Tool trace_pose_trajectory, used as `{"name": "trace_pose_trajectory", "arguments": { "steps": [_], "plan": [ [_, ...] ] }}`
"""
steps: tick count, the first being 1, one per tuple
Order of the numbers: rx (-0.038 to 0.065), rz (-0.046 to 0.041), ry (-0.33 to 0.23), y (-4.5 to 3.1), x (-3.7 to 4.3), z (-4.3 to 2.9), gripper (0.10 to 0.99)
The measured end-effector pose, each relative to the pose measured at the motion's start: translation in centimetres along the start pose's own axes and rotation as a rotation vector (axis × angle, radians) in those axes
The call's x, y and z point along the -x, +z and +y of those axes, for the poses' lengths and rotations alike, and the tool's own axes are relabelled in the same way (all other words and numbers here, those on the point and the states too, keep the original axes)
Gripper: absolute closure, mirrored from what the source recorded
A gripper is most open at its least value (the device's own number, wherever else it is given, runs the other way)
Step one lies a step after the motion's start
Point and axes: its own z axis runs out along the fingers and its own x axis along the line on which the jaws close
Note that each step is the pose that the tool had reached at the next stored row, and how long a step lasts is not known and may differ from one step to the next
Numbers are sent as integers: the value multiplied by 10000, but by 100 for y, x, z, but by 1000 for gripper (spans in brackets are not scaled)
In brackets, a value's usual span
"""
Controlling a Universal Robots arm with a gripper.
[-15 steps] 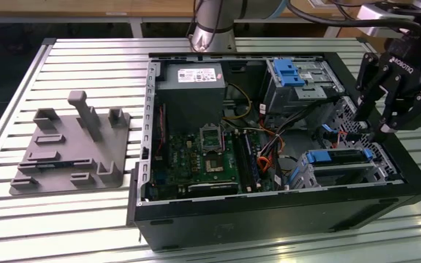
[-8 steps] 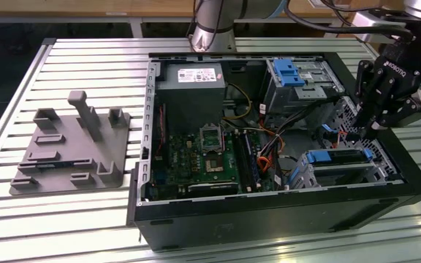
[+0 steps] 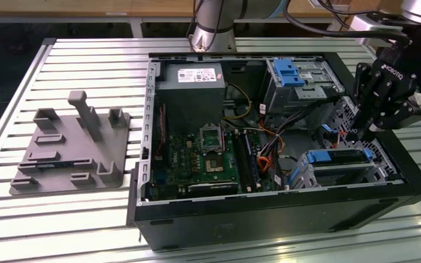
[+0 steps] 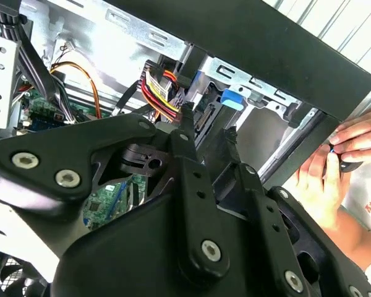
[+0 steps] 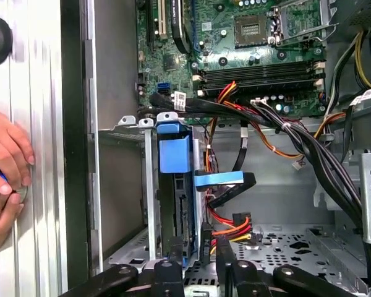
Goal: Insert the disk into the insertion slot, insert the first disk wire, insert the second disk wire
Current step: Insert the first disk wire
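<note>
Exterior view: the open black computer case (image 3: pixel 269 219) held the boxy perforated silver drive cage (image 3: pixel 346 174), with the blue-framed silver disk (image 3: pixel 340 156) seated inside, largely hidden; my gripper (image 3: pixel 363 135) hung close by it. Second wrist view: my gripper's black body covered most of the cage. First wrist view: a black connector (image 5: pixel 205 241) on red-yellow wires stood between my jaws; whether they clamped it I couldn't tell.

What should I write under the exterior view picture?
Black robot gripper hovers near the blue-framed hard disk seated in its perforated silver metal cage inside an open black computer case.
</note>
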Motion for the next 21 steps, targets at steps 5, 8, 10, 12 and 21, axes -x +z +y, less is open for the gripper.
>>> {"name": "trace_pose_trajectory", "arguments": {
  "steps": [5,8,10,12,21],
  "plan": [
    [5,-14,15,21,4,-1,737],
    [10,-34,33,26,5,-1,749],
    [13,-44,45,32,6,1,824],
    [16,-50,57,38,7,6,824],
    [43,-312,85,59,7,15,824]
  ]
}}
